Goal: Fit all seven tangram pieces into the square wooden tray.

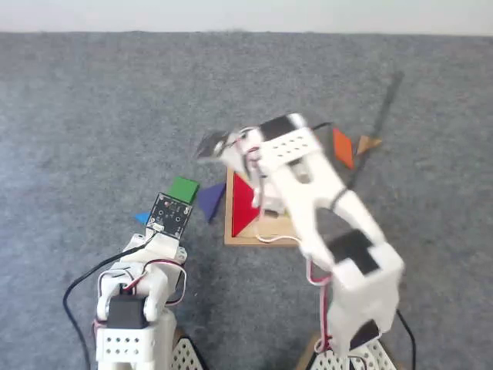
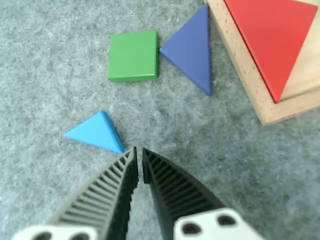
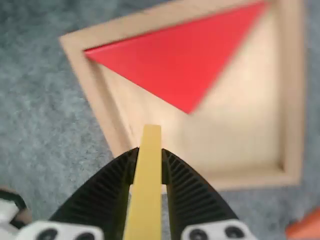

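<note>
Right gripper (image 3: 149, 152) pinches the yellow piece (image 3: 149, 137) by its flat faces over 1 tray (image 3: 92, 90) corner; it is likely light, stiff, slick. Left gripper (image 2: 139, 152) is closed, empty.

Light was bright, soft and even across the grey carpeted table (image 1: 85, 108). Thin, faint shadows edged the green square wooden piece (image 2: 133, 55) and the dark blue triangular piece (image 2: 192, 50). Pale floor of the square wooden tray (image 3: 240, 125) looked brightest, dimmer beside one inner wall.

The white left arm (image 1: 137, 301) sits folded low, the left end effector (image 2: 139, 154) closed — nothing held. The right arm (image 1: 323, 208) stretches forward, the right end effector (image 3: 149, 151) clamping a thin yellow wooden piece (image 3: 150, 134).
</note>
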